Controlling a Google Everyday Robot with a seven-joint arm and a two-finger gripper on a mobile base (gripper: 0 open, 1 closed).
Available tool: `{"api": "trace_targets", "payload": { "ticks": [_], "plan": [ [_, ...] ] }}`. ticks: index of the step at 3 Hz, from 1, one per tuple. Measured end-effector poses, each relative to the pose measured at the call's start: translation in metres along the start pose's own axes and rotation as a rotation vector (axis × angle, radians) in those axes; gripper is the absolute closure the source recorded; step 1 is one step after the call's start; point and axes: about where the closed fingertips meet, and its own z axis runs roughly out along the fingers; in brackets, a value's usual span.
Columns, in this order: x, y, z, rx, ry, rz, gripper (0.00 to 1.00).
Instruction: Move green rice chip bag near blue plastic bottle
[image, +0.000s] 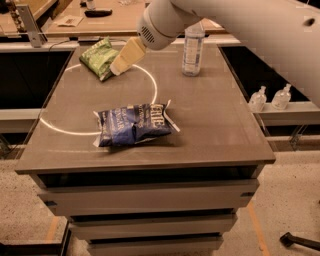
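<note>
1. One green rice chip bag (99, 57) lies at the far left of the grey surface (215, 125).
2. Beige fingers (125, 56), wide open, hang at the bag's right edge, tips angled down.
3. Blue plastic bottle (192, 47) stands upright at the far right, well apart from the bag.
4. Dark-blue chip bag (132, 125) lies near the front.
</note>
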Motion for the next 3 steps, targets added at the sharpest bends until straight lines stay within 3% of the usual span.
{"api": "trace_targets", "payload": {
  "ticks": [1, 3],
  "plan": [
    [-0.0133, -0.0022, 0.0221, 0.009, -0.058, 0.041, 0.0],
    [-0.0222, 0.0011, 0.026, 0.004, -0.06, 0.017, 0.0]
  ]
}}
